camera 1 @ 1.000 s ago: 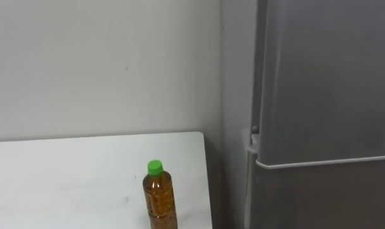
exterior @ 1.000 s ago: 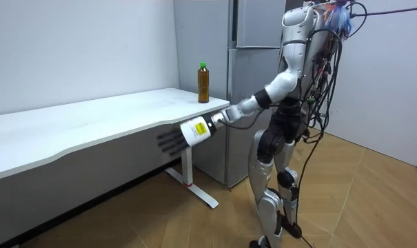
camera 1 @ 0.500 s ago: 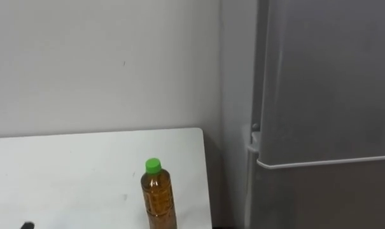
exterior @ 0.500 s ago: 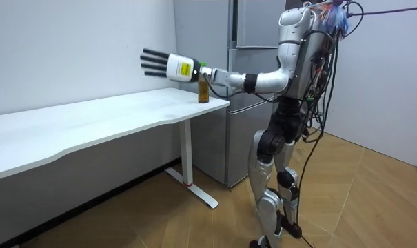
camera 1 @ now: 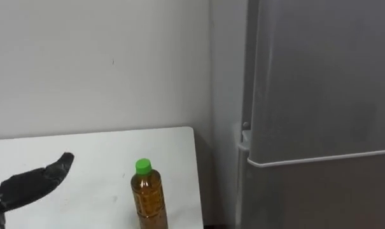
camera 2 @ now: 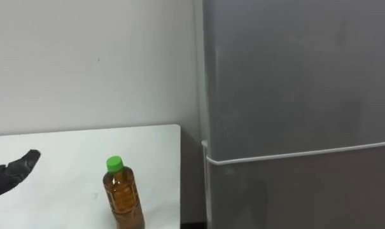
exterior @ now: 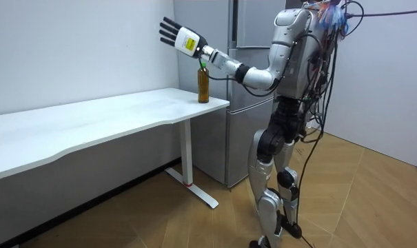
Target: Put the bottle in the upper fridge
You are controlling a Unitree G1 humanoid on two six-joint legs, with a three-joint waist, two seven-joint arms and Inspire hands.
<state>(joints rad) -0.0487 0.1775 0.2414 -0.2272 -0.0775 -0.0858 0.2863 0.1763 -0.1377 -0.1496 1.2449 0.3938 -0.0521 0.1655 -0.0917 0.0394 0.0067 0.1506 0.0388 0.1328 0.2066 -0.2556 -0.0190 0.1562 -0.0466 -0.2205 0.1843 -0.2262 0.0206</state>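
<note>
The bottle stands straight up on the white table, close to the table's corner by the fridge. It has brown drink inside and a green cap on top. The fridge is tall and grey. Its top door is shut. The door below is shut too.

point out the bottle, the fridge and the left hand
bottle (camera 1: 147,202): left eye view, amber body
fridge (camera 1: 319,76): left eye view, upper door
left hand (camera 1: 36,180): left eye view, on its dark fingers
</note>
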